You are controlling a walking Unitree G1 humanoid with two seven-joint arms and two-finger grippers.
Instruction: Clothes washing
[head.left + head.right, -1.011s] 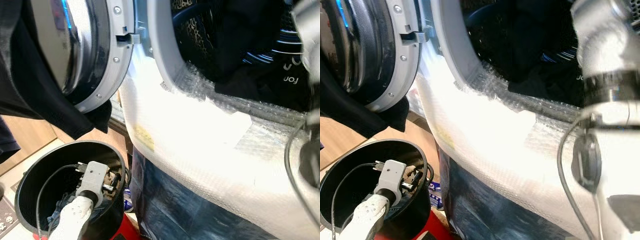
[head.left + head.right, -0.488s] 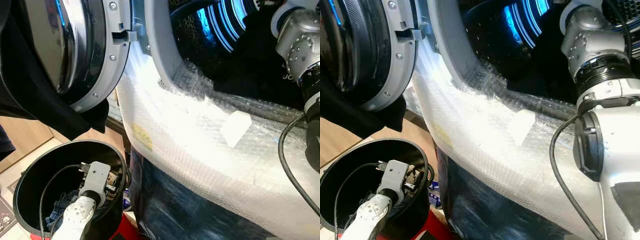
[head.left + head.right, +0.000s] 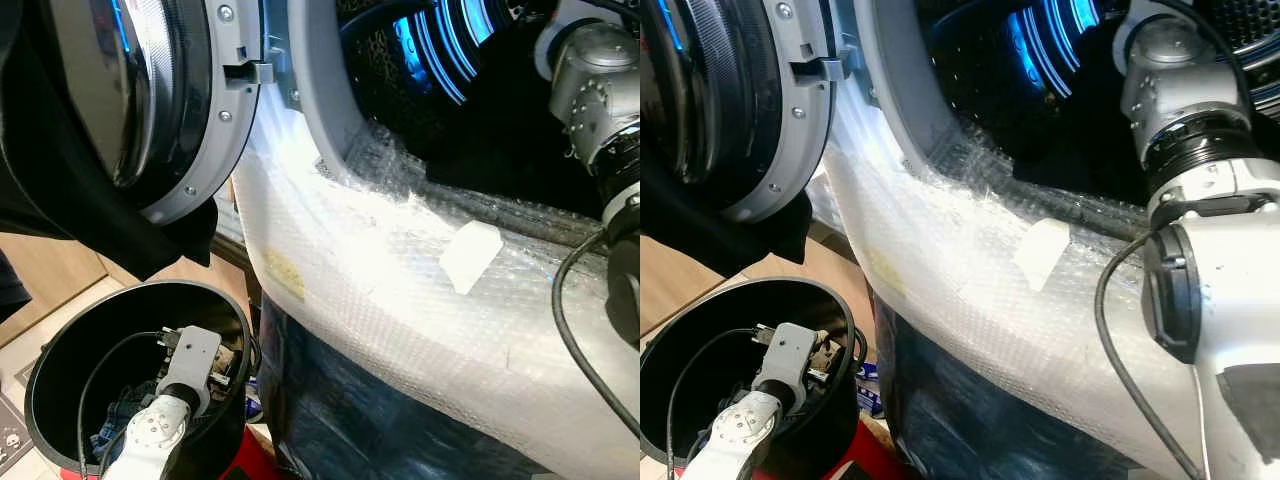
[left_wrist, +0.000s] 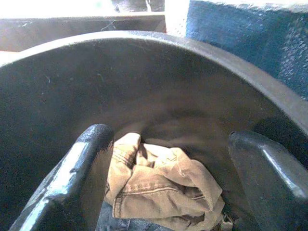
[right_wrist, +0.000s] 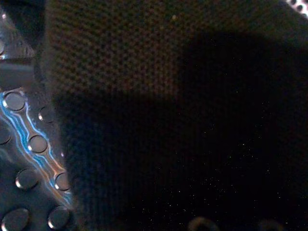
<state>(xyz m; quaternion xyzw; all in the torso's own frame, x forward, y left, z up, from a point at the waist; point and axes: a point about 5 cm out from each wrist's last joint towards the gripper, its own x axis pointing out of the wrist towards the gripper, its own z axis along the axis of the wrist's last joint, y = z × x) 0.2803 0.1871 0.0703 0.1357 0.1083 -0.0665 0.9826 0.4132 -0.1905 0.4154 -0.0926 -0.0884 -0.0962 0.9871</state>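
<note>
My left arm [image 3: 188, 362] reaches down into a black bucket [image 3: 60, 350]. In the left wrist view my left gripper [image 4: 168, 137] is open, its fingers [image 4: 82, 163] on either side of a crumpled tan garment [image 4: 159, 187] that lies on blue denim at the bucket's bottom. My right arm [image 3: 1180, 110] reaches into the washing machine drum [image 3: 440, 50], lit blue inside. A dark garment [image 3: 500, 130] lies in the drum mouth. In the right wrist view, dark knit fabric [image 5: 183, 120] is pressed close to the camera beside the dimpled drum wall [image 5: 29, 144].
The washer door [image 3: 190, 110] stands open at the left with dark clothing [image 3: 60, 200] hanging over it. Bubble wrap [image 3: 400, 300] covers the washer's front below the opening. The bucket stands close against the machine. A red object [image 3: 245, 465] lies beside the bucket's base.
My right arm has pushed further into the drum, and the dark clothes heaped at its mouth sit further in, so the blue-lit drum now shows. The left gripper has sunk slightly into the bucket.
</note>
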